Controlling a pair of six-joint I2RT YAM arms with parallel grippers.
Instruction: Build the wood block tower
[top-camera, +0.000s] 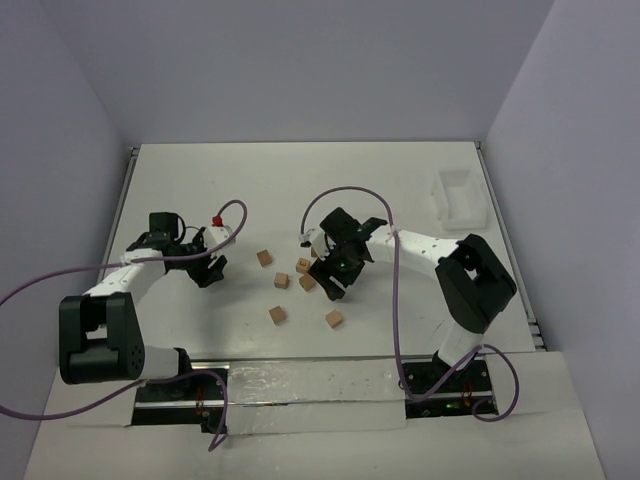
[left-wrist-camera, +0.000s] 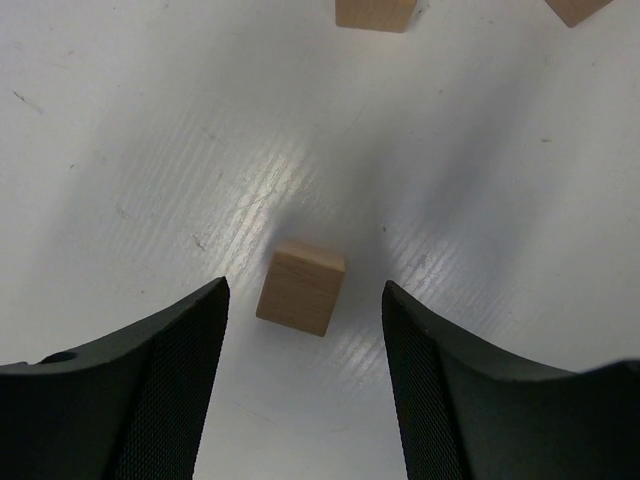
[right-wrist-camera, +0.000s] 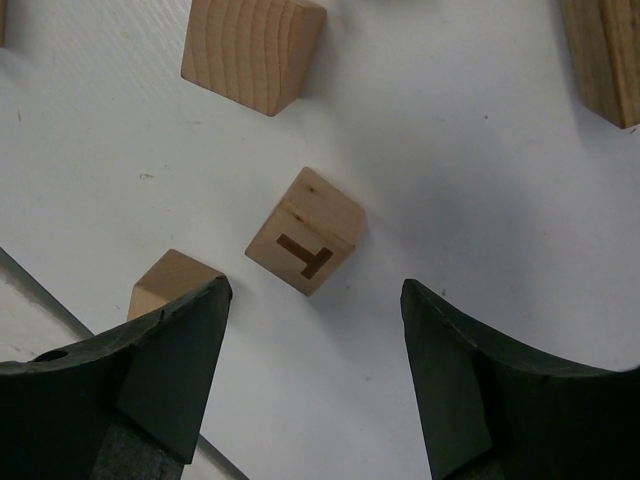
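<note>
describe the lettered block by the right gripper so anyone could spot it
On the white table, find the right gripper, open above scattered wood blocks. The cube sits just ahead of the gap between its fingers. Unlike its plain neighbours, one face carries a dark T mark.

Left wrist view: a wood block lies mid-frame between the left arm's fingers, spread wide, with bare surface on both sides of it; another block sits well apart at the top edge. Right wrist view: the lettered block has bare surface to its right, but a neighbouring block at lower left lies just beside the right arm's fingers, crowding that side.
</note>
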